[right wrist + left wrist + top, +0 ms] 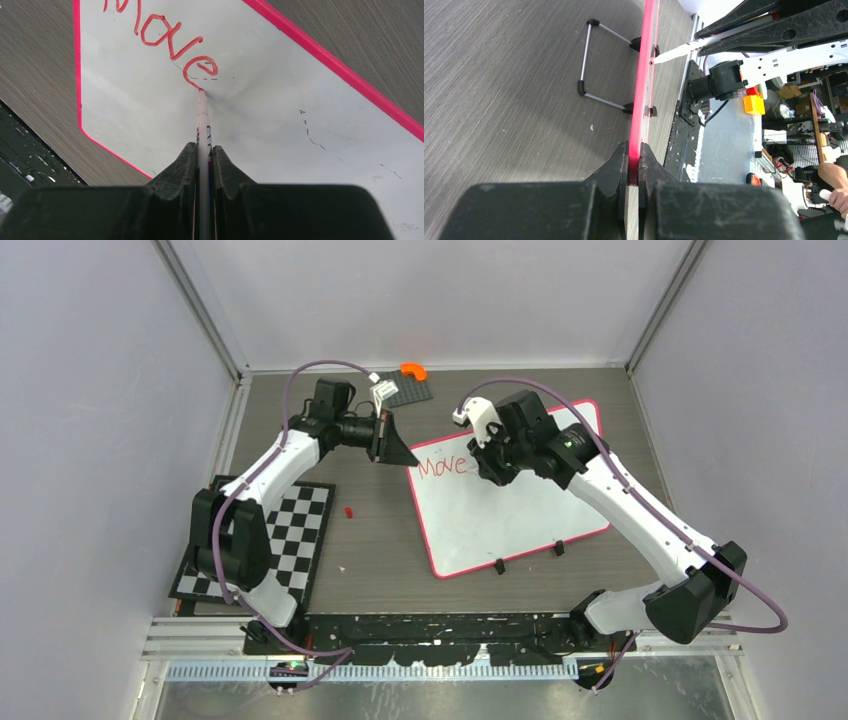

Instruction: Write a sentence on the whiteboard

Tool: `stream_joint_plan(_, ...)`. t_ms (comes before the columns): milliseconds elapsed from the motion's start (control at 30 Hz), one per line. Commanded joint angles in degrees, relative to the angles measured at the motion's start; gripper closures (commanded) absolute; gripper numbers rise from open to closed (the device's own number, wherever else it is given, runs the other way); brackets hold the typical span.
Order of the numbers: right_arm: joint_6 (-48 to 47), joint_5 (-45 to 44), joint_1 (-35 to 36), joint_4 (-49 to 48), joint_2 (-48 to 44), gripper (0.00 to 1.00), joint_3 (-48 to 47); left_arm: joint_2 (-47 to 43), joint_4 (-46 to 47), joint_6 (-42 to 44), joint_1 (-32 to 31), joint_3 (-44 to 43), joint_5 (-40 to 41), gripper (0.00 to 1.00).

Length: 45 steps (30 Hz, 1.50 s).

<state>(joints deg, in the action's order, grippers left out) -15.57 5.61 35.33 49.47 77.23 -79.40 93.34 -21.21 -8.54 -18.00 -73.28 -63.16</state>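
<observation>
Right gripper (203, 150) clenched on marker (202, 115), tip touching whiteboard (520, 520) at tail of "Move". Left gripper (634, 155) clamps its pink rim, board on worktop (370, 540) between arms. Of sentence (443, 466), one word down; rest unwritten.

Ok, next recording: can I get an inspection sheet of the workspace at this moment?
Surface: dark wood-grain tabletop, mostly bare.
Job's things: whiteboard set askew; sentence so far reads only "Move" in red; marker tip on the board at the tail of the "e".
Clutter: checkerboard mat, small red bit, grey studded plate with an orange piece.
Grippers: left gripper, jaws shut on the whiteboard's rim; right gripper, jaws shut on the marker.
Cables: purple cables loop along both arms.
Surroundings: grey enclosure walls.
</observation>
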Motion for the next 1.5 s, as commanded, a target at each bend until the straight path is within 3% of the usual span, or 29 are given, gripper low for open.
stream_joint_plan(0, -1.8, -1.8, -0.9, 0.9, -0.3, 1.0, -3.4, 1.7, -4.3, 2.6, -1.4, -2.2, 0.9, 1.0)
stream_joint_plan(200, -2.1, 7.8, -1.1, 7.5, -1.5, 1.0, -7.6, 3.3, -7.5, 5.2, -1.6, -4.5, 1.5, 1.0)
stream_joint_plan(433, -1.8, 12.2, -5.6, 8.6, -2.9, 1.0, -7.8, 5.7, -15.1, 10.8, -1.7, -10.8, 3.2, 0.99)
stream_joint_plan(600, -1.5, 15.1, -11.8, 6.3, -3.7, 1.0, -5.5, 4.9, -16.5, 10.9, -1.7, -10.8, 2.4, 0.73)
stream_joint_plan(667, -1.4, 14.4, -12.3, 4.9, -4.2, 1.0, -4.2, 3.9, -14.8, 9.5, -1.7, -9.7, 1.8, 0.66)
stream_joint_plan(933, 0.8, 13.4, -12.5, 0.9, -4.7, 1.0, -2.9, 3.7, -12.9, 7.1, -3.0, -8.9, 0.8, 0.61)
stream_joint_plan(1100, 1.5, 12.5, -12.5, -0.3, -4.3, 1.0, -3.8, 4.4, -12.5, 6.9, -3.5, -9.2, 0.5, 0.64)
stream_joint_plan(1367, 1.5, 9.2, -12.5, -1.7, -3.3, 1.0, -4.3, 5.5, -12.8, 7.1, -3.5, -10.0, 0.3, 0.94)
stream_joint_plan(1467, 1.4, 9.1, -12.5, -1.6, -3.3, 1.0, -4.5, 5.9, -13.1, 7.3, -3.5, -10.3, 0.6, 1.0)
